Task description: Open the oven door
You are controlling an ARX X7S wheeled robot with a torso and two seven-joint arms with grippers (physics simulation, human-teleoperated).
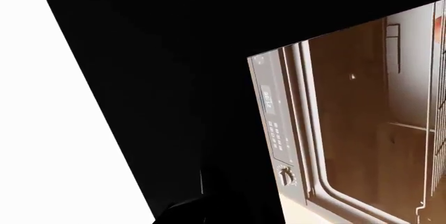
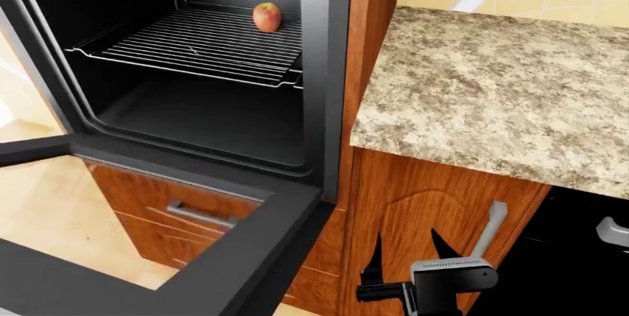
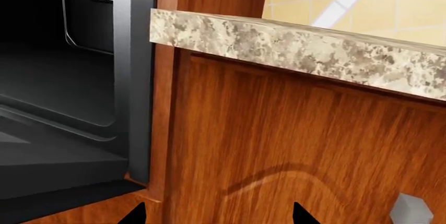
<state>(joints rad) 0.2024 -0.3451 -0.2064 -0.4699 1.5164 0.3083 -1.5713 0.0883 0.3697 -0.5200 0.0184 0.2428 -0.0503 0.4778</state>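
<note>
The oven door (image 2: 265,235) hangs folded down, nearly level, its black frame around a glass window (image 2: 88,213). The oven cavity (image 2: 197,102) stands exposed behind it. In the left wrist view the door's black frame (image 1: 174,78) fills most of the picture, with the oven's control panel (image 1: 275,125) showing at its glass. My left gripper is only a dark shape against that black, and its jaws cannot be made out. My right gripper (image 2: 408,246) is open and empty, its tips (image 3: 217,214) in front of the wooden cabinet door (image 3: 293,145), right of the oven.
A wire rack (image 2: 206,43) in the oven carries an apple (image 2: 266,17). A speckled stone countertop (image 2: 491,80) runs to the right above the cabinet, which has a grey handle (image 2: 490,227). A black dishwasher front (image 2: 580,257) is at far right. A wooden drawer (image 2: 202,215) shows through the glass.
</note>
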